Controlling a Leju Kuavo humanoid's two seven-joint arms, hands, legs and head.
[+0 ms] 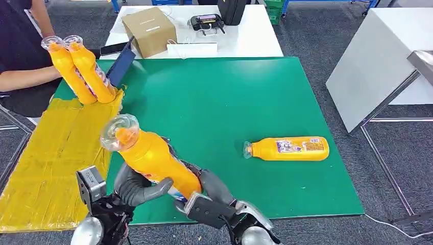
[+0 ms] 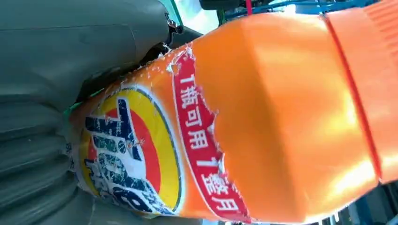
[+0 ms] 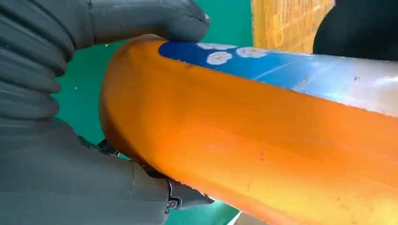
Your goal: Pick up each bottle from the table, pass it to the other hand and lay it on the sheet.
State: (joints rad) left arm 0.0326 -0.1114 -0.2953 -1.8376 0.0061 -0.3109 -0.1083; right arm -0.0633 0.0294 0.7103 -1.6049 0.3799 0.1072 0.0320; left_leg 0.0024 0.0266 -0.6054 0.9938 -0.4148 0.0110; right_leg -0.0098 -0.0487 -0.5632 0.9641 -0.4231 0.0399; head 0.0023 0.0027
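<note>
Left robot hand: wrapped around the lower body of the held bottle, grey thumb across the front; the left wrist view has the torn label right against the palm.
Right robot hand: also gripping that bottle, at its base; in the right wrist view the thumb presses over the rounded bottom edge and the fingers curl beneath.
Held bottle: orange, clear cap, tilted up and to the left, off the surface, both hands on it at once, near the front edge of the green surface.
Second bottle: lying on its side on the green surface, off to the right, cap pointing left, well apart from both hands.
Yellow sheet: spread along the left side of the surface, beside the held bottle.
Person: at far left, behind two more orange bottles standing side by side on the far end of the sheet.
Background: a white table with a cardboard box.
</note>
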